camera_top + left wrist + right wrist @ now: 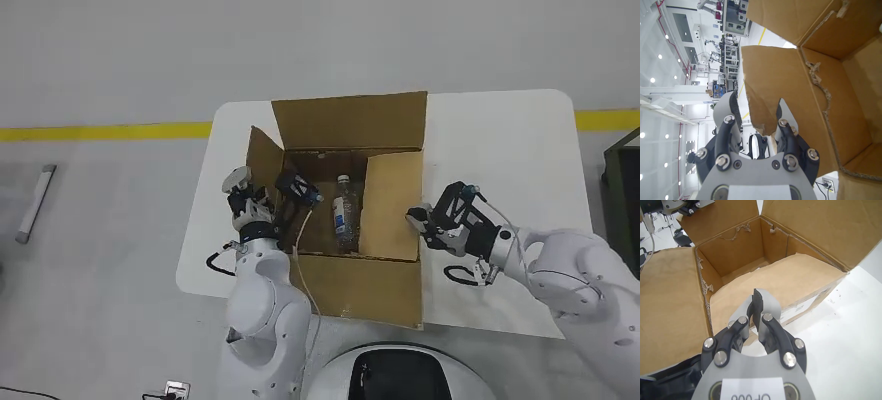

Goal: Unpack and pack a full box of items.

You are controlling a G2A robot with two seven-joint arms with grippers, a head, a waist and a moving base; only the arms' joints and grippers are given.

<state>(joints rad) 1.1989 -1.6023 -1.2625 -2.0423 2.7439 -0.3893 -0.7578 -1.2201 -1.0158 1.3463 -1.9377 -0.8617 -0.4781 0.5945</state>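
Item 1, my left gripper (756, 106): jaws wide, straddling the torn edge of the 9 o'clock flap (772, 75) without pinching it.

Item 2, my right gripper (755, 307): pads pressed together, just beside the 3 o'clock flap (791, 275), which leans inward.

Item 3, cardboard box (350, 270): open, mid-way across the white table (500, 130).

Item 4, plastic bottle (343, 215): lying on the box floor, cap toward 12 o'clock.

Bright, even light falls from rows of round ceiling lamps (652, 80), which glare as white spots in the left wrist view. The white surface (520, 140) is nearly washed out. The box (350, 122) is shaded inside, darker on its walls than at its floor. Both wrist views bend straight lines near their edges.
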